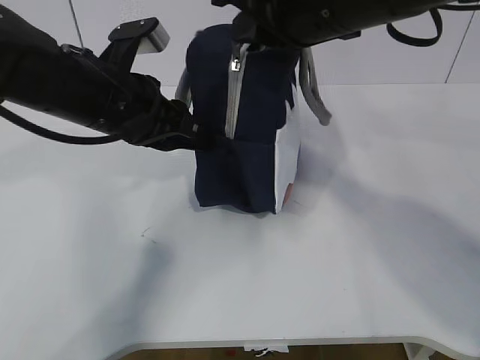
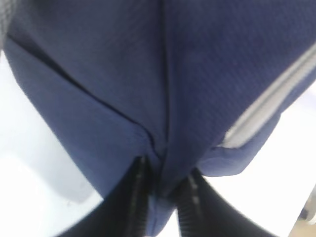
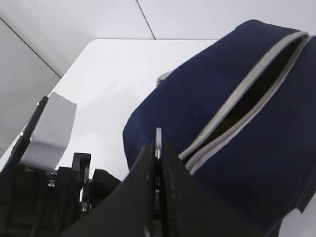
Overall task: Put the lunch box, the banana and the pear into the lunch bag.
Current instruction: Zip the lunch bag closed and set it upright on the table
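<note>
One lunch bag (image 1: 244,135) stands upright mid-worktop (image 1: 337,262), zipper partly parted near the top. Left end effector (image 2: 163,197) is clamped on a fold of navy fabric at the bag's lower side seam; right end effector (image 3: 157,163) is pinched together on the metal zipper pull (image 3: 158,140).

Risks, as I judge: pull could slip from the thin pinch, or the bag could tip or drag across the worktop if left's hold on the fabric gives while right tugs; fabric may snag in the zipper teeth.

Count: 1 bag, 2 grey handles, 2 arms. Lunch box, banana, pear: 0 visible, maybe inside, can't tell.
</note>
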Controlling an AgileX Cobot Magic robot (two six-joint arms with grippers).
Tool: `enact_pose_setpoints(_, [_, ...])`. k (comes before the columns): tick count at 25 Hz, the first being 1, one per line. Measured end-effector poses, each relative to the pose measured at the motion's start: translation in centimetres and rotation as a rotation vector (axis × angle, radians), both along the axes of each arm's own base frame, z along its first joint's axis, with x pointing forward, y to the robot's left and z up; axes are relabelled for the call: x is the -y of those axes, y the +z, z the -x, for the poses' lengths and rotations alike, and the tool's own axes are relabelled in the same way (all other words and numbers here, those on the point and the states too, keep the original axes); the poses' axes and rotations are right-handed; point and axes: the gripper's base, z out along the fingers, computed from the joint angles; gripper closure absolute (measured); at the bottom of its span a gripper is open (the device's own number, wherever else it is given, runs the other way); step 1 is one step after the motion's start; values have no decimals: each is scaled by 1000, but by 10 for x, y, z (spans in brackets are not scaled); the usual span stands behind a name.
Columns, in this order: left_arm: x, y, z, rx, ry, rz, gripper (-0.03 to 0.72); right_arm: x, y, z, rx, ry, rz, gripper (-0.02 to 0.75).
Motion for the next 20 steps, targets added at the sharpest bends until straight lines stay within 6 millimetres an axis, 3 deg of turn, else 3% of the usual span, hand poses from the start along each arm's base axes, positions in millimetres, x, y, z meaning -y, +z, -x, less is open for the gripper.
enact_pose_setpoints(4, [-1,-3,3,9,-55,-53,664,0,0,0,-2,0,-1,737])
enact_pose_setpoints(9, [-4,-7,6,27,-141,-138,669,0,0,0,-3,2,2,737])
enact_pose_setpoints(20, [-10,8,20,69,-252,-216,671,1,1,-1,28,5,31,737])
